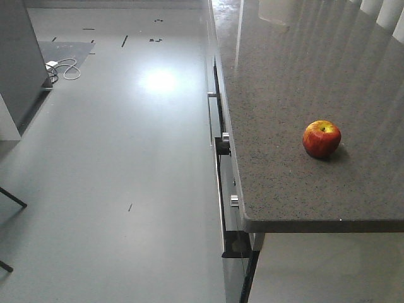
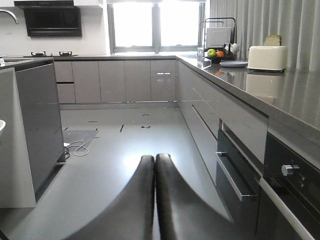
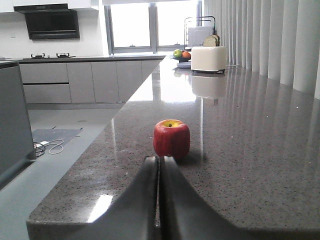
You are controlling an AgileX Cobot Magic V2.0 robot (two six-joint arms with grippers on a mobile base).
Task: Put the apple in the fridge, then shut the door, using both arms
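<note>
- The apple (image 1: 322,139) sits upright on the speckled grey countertop (image 1: 284,76), near its end.
- The right gripper (image 3: 160,160), fingers pressed together on nothing, points at the apple just ahead, apart from it.
- The left gripper (image 2: 154,158), likewise clenched empty, hangs over the kitchen floor (image 2: 115,150).

One apple (image 1: 321,139) lies on one worktop (image 1: 284,76). Two round knobs (image 1: 225,136) show on the front below its edge. Farther off stand one toaster (image 3: 209,58) and two fruits (image 3: 177,53) (one green, one orange), and one white cable (image 1: 66,68) lies on the floor (image 1: 126,158).
</note>
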